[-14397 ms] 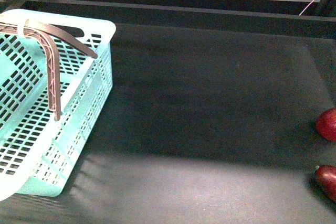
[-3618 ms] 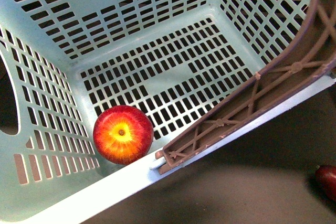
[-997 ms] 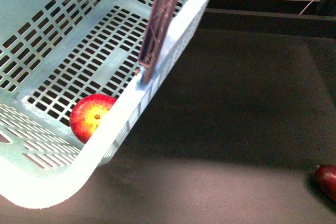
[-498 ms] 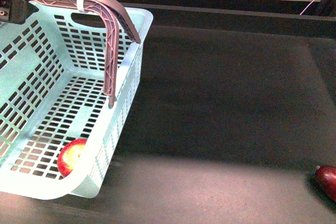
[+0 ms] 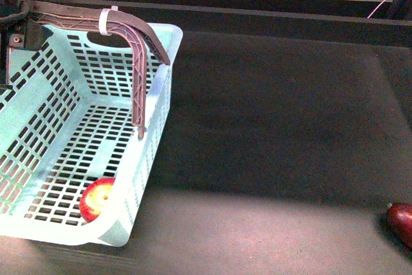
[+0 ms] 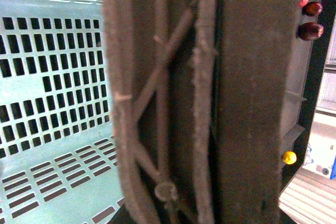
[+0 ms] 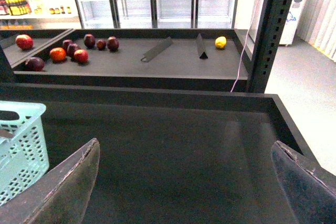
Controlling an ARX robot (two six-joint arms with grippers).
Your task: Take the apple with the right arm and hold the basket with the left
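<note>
Front view: the basket [image 5: 77, 127] sits at the left of the dark tabletop [image 5: 270, 127], its long axis running from near to far. The one apple [image 5: 96, 199] lies on the slotted floor in the near right corner, against the right wall, its yellow end turned up and toward the near side. The brown handle [image 5: 122, 37] stands raised across the far part of the basket, with a white tie around it. The left end effector [image 5: 13, 14] is a dark shape at the handle's left end, at the picture's edge; its grip cannot be made out from here. One darker apple [image 5: 402, 222] lies at the near right edge of the tabletop, well apart from the basket.

Left wrist view: the handle [image 6: 173, 98] fills the middle of the frame, pressed close against the camera, with the basket's floor [image 6: 47, 77] beyond it. No fingers show, so whether the left end effector grips it cannot be told.

Right wrist view: the right end effector [image 7: 186, 182] is spread wide with nothing between its two fingers [image 7: 73, 182], above bare tabletop. A corner of the basket [image 7: 21, 145] shows at the left, well apart from it. On the far shelf [image 7: 126, 56] lie about seven red and dark apples [image 7: 58, 53] and one yellow fruit [image 7: 220, 42].
</note>
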